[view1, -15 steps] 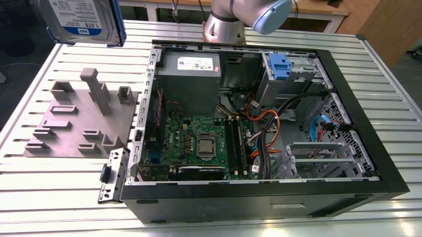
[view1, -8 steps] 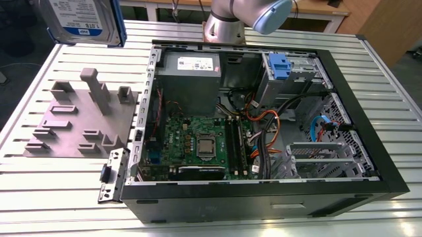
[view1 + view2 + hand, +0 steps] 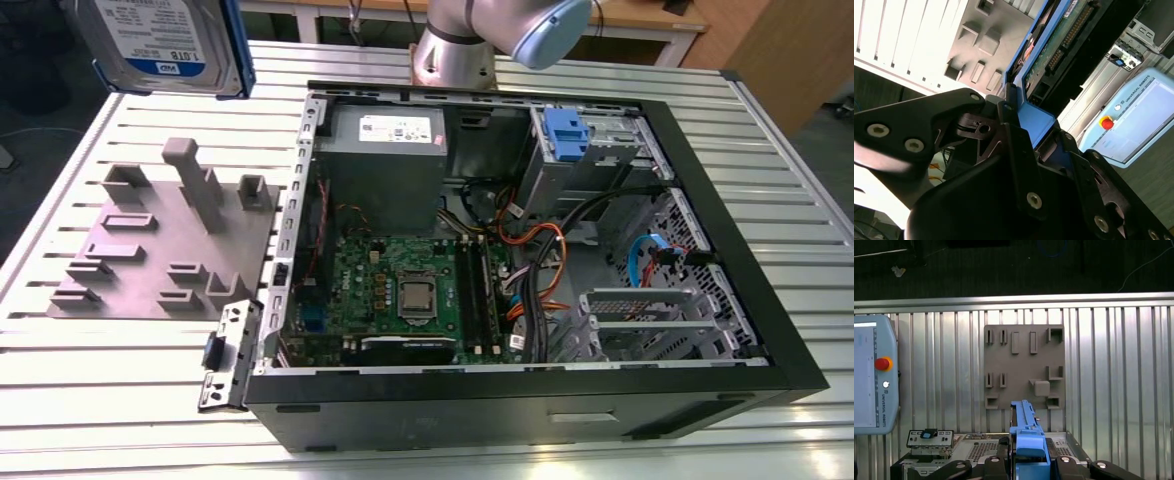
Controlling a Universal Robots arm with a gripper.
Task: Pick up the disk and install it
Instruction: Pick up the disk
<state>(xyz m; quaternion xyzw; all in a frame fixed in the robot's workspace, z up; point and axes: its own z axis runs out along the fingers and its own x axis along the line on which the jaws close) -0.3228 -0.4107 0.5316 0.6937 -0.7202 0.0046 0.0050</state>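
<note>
We are gripping the disk (image 3: 163, 45) by the end of its bright blue carrier frame. The gripper (image 3: 1036, 131) is clenched on it, with one black finger pressing on either side of the thin edge, as both wrist views are showing. The disk is hanging in the air, touching nothing, high over the ribbed metal table (image 3: 801, 200) at the exterior view's far left. It is up above the grey fixture plate (image 3: 147, 250) and apart from the open computer case (image 3: 534, 395). We are judging this to be the carry between pick-up and installation. Doing it well is calling for a firm, steady clamp so the smooth plastic frame is not slipping, for enough height to be clearing the case wall, and for holding the drive square rather than letting it swing. Inside the case, the cage with the blue tab (image 3: 567, 135) at the far right and the bare metal cage (image 3: 654, 320) at the near right are both lying open. The disk is standing on edge, with its long axis running out from the fingers down toward the table. Its labelled face is turning toward the exterior camera and its green circuit-board side is facing away. In the first wrist view we are seeing it edge-on, as a thin blue strip pointing at the fixture plate.
</note>
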